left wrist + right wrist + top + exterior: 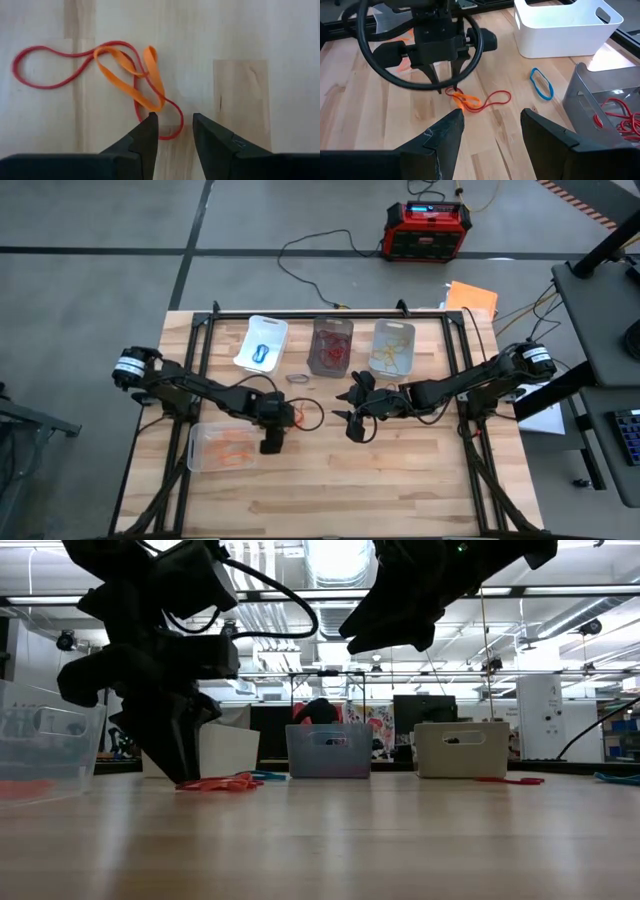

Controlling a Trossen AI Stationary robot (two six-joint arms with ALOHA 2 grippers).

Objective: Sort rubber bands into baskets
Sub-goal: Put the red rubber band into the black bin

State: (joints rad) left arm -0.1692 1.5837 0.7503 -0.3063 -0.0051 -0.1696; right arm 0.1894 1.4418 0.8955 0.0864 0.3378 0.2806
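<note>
The left gripper (172, 131) is standing tips-down at the table, fingers parted with a clear gap between them and nothing clamped. An orange rubber band (131, 75) and a red rubber band (47, 67) are lying tangled flat on the wood directly ahead of those fingertips. The near loop of the red band is curving into the gap between the jaws, while the orange band's end is touching or just beside one fingertip (150, 120); whether either is actually pinched cannot be told. The tangle's long axis is running across the line of the fingers, trailing away to one side, so in my judgement a closing here would be catching the red loop rather than the orange. The right gripper (492, 120) is hovering above the table with its fingers wide apart and empty, near but not over the tangle, so the left arm is the nearer one. The clear basket (222, 447) holding orange bands is lying just beside the left arm, and the smoky basket (331, 346) with red bands is sitting farther off, between the white basket (262, 341) and another clear basket (392, 346). A blue rubber band (541, 82) is lying loose near the white basket.
</note>
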